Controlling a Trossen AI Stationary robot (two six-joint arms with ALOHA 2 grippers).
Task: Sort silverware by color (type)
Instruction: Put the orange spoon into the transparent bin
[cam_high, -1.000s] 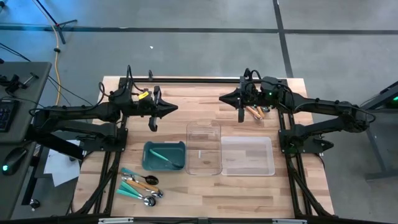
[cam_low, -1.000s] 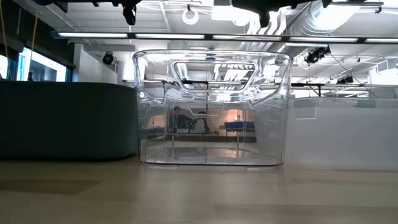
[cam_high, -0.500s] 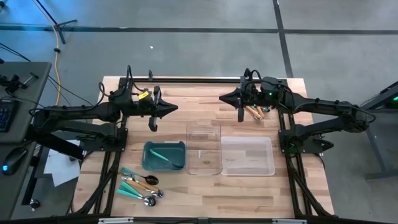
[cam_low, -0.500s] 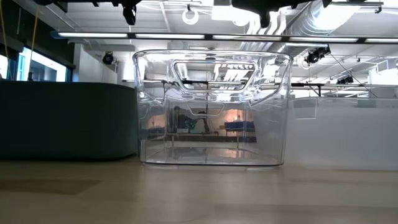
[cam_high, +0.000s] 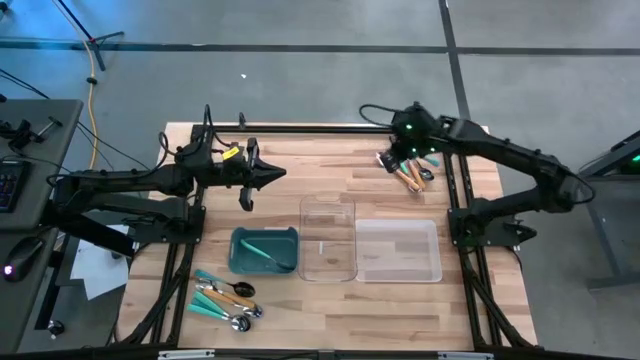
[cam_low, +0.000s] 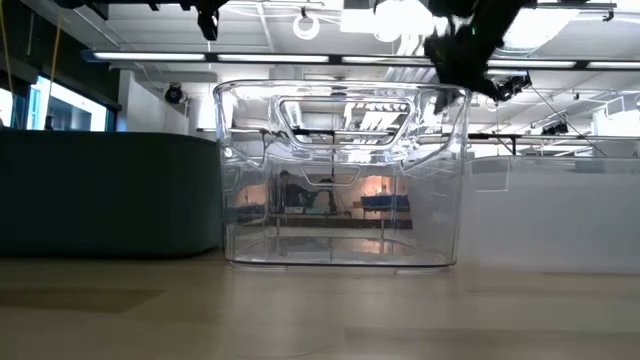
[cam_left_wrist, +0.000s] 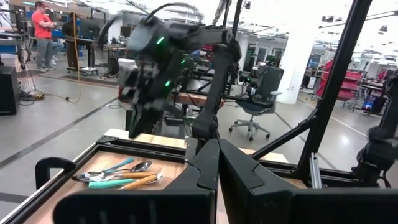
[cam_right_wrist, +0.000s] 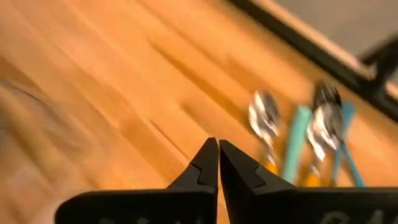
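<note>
One pile of silverware (cam_high: 411, 175) lies at the far right of the table: teal and orange handles with shiny heads, blurred in the right wrist view as silverware (cam_right_wrist: 297, 138). A second pile of silverware (cam_high: 226, 298) lies at the near left. One teal utensil (cam_high: 262, 250) lies in the teal bin (cam_high: 240, 262). My right gripper (cam_high: 384, 160) hangs shut, tipped down, just left of the far pile; its gripper (cam_right_wrist: 218, 148) touches nothing. My left gripper (cam_high: 281, 172) waits shut above the table's far left, and its gripper (cam_left_wrist: 218, 149) faces the right arm.
Two clear plastic trays sit mid-table: a deep tray (cam_high: 328, 238), which fills the low view as tray (cam_low: 340, 175), and a flat tray (cam_high: 398, 250) to its right. Bare wood lies between the arms along the far side. A person (cam_left_wrist: 43, 34) stands far off in the room.
My right arm has swung quickly. Its wrist went toward the far edge and its gripper tipped downward, moving right toward the far-right silverware pile. In the low view it now dips lower. The left arm and all the utensils have kept still.
</note>
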